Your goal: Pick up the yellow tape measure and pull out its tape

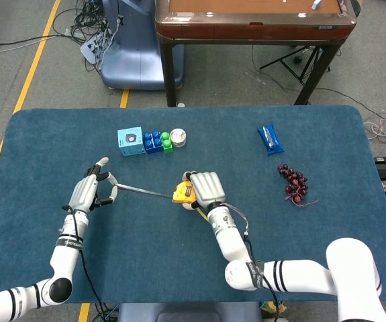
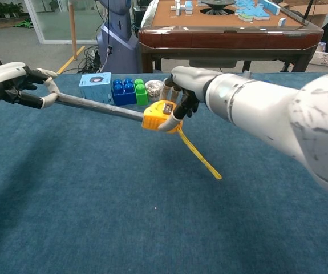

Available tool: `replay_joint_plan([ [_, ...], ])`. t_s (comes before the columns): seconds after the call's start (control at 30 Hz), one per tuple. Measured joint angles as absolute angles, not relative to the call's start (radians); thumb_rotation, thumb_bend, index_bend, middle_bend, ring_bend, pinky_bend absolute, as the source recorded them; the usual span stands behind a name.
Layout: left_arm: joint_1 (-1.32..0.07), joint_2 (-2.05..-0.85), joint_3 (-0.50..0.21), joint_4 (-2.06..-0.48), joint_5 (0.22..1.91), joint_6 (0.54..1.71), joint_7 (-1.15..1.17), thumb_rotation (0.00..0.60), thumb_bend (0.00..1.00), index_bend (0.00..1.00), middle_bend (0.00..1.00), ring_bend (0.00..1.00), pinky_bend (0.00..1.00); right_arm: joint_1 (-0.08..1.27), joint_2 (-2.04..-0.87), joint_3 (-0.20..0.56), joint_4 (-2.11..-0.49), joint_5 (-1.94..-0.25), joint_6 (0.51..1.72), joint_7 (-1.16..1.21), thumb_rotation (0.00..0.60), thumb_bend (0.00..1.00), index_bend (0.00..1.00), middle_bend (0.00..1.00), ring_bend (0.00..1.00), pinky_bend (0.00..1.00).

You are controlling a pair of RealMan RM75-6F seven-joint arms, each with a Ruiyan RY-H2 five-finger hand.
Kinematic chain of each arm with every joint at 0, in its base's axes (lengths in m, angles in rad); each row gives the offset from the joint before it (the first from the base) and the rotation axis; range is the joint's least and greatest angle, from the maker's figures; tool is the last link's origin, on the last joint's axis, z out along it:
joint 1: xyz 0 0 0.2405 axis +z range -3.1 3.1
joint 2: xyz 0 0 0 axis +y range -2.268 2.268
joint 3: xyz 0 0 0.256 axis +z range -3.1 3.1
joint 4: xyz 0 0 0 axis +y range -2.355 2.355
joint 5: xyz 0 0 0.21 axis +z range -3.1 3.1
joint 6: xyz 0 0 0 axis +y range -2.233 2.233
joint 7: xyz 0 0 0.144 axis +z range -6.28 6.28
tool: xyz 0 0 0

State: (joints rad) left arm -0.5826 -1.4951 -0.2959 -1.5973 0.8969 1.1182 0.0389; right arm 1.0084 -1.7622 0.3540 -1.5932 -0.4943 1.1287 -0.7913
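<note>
Left hand [image 1: 88, 194], at about 9 o'clock on the table [image 1: 327, 235]: fingers curled in, pinching the free end of the tape [image 2: 95, 106] between thumb and fingertips; one finger stands up clear of the grip. Chest view shows the same pinch at the tape's tip.

Tape: a thin grey blade running taut and nearly straight from the left hand across to the case, held off the cloth. Judged stiff along its length while short, likely to buckle if let sag, and spring-loaded, so it would snap back if the pinch slips. The end hook is the sensible hold; the blade's edges look thin and slick.

Yellow tape measure [image 2: 159, 116], near table centre, lifted clear of the surface: a small hard plastic case, probably light, smooth-sided. Right hand [image 1: 207, 189] wraps it from the right side, fingers closed round the body. A yellow strap [image 2: 199, 154] dangles from the case toward 5 o'clock. Best hold judged to be across the flat sides, leaving the mouth unobstructed.

At 12 o'clock from the case: a light blue box [image 1: 131, 141], blue and green blocks [image 1: 156, 141], a small round tin [image 1: 178, 137]. Toward 2 o'clock, well apart: a blue packet [image 1: 270, 139] and dark red grapes [image 1: 294, 183].
</note>
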Motion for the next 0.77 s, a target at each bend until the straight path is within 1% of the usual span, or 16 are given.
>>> replay_joint_plan([
  [0.4, -0.522, -1.472, -0.289, -1.591, 0.944, 1.173, -0.008, 0.6, 0.47, 0.49, 0.06, 0.0, 0.0, 0.912, -1.6, 0.261, -1.709, -0.563, 1.108, -0.709, 0.6, 0.65, 0.65, 0.64, 0.58, 0.39],
  [0.77, -0.464, -1.444, -0.272, -1.627, 0.986, 1.212, -0.039, 0.6, 0.47, 0.48, 0.06, 0.0, 0.0, 0.812, -1.463, 0.172, -1.8, -0.673, 1.102, -0.605, 0.6, 0.65, 0.65, 0.64, 0.58, 0.39],
])
